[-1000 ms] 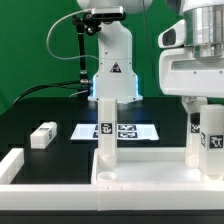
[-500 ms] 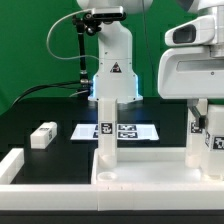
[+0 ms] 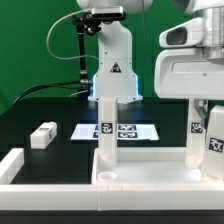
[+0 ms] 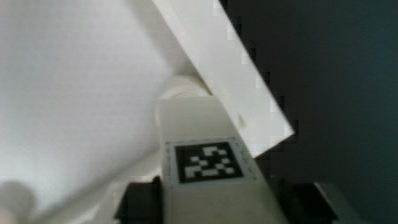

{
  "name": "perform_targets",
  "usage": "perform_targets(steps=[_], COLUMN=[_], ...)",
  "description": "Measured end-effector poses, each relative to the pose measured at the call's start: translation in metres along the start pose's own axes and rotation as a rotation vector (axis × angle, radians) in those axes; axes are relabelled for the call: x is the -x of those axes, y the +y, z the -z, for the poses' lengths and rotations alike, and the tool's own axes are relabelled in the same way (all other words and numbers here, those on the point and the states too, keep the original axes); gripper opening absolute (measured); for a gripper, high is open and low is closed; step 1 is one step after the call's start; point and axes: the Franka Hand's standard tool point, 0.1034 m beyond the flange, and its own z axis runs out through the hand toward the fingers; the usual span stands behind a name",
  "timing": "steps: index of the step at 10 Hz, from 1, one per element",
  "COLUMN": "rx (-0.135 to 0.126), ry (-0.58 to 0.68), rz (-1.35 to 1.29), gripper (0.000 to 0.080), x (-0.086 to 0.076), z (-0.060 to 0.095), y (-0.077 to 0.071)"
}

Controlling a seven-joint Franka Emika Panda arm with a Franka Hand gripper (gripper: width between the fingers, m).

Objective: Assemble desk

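The desk's white rimmed tabletop panel (image 3: pixel 140 172) lies flat at the front. One white leg (image 3: pixel 107 125) stands upright at its far left corner in the exterior view. My gripper (image 3: pixel 207 112) is at the exterior view's right, shut on a second tagged white leg (image 3: pixel 208 145) that stands nearly upright at the panel's right corner. In the wrist view that leg (image 4: pixel 214 150) sits between my dark fingers (image 4: pixel 150 205), over the panel (image 4: pixel 71 90) and against its rim (image 4: pixel 228 70). My gripper (image 4: pixel 222 208) grips the leg's top. A third leg (image 3: pixel 42 135) lies loose at the left.
The marker board (image 3: pixel 120 131) lies flat behind the panel. A long white border bar (image 3: pixel 14 165) lies at the front left. The robot's base (image 3: pixel 112 75) stands at the back, with a cable running off to the left.
My gripper has shifted slightly toward the exterior view's left, and the leg in it has turned and tipped slightly right. The other parts have not moved.
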Motion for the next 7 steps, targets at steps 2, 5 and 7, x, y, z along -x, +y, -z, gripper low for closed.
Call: perform_targets(steps=[2, 5, 7], rx=[0.001, -0.035, -0.090], ry=[0.002, -0.035, -0.049], rz=[-0.247, -0.801, -1.069], gripper=[0.0306, 0.0300, 0.0299], x=[-0.0005, 0.0027, 0.0029], z=[0.0002, -0.0028, -0.0036], y=[0.0006, -0.0007, 0.0023])
